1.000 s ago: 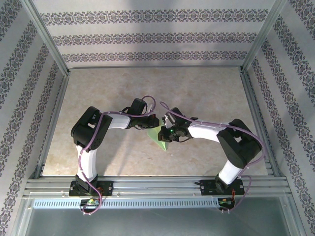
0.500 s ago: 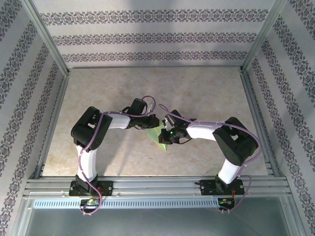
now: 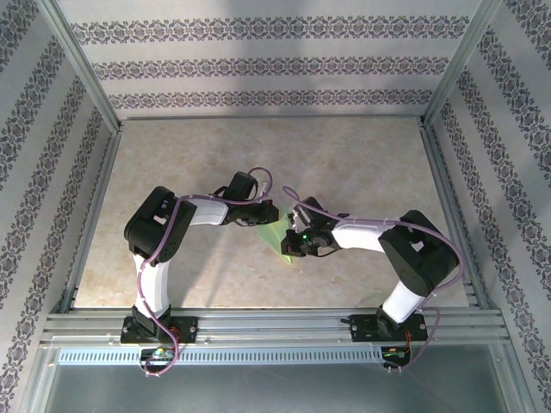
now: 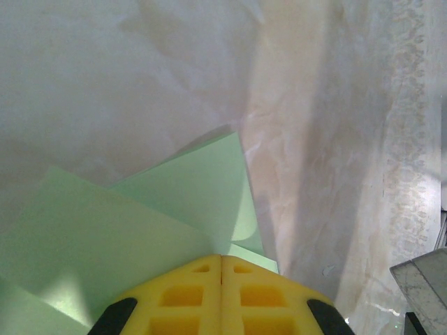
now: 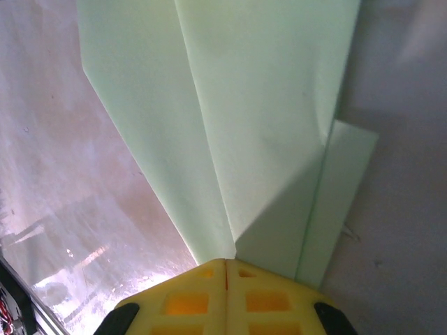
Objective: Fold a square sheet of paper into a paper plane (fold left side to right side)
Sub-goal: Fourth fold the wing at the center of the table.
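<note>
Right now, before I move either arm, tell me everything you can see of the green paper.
The paper is thin, matte, pale green and unmarked. It is already folded into overlapping flaps with straight creases, one strip sticking out at the side. It lies flat near the middle of the marbled table. The left gripper and right gripper are both shut, yellow tips over opposite sides of it, seemingly pressing it down rather than pinching it.

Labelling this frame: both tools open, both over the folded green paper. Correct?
No, both tools are shut. The left wrist view shows the left tool with its fingers pressed together; the right wrist view shows the same for the right tool. Both are over the folded green paper.
</note>
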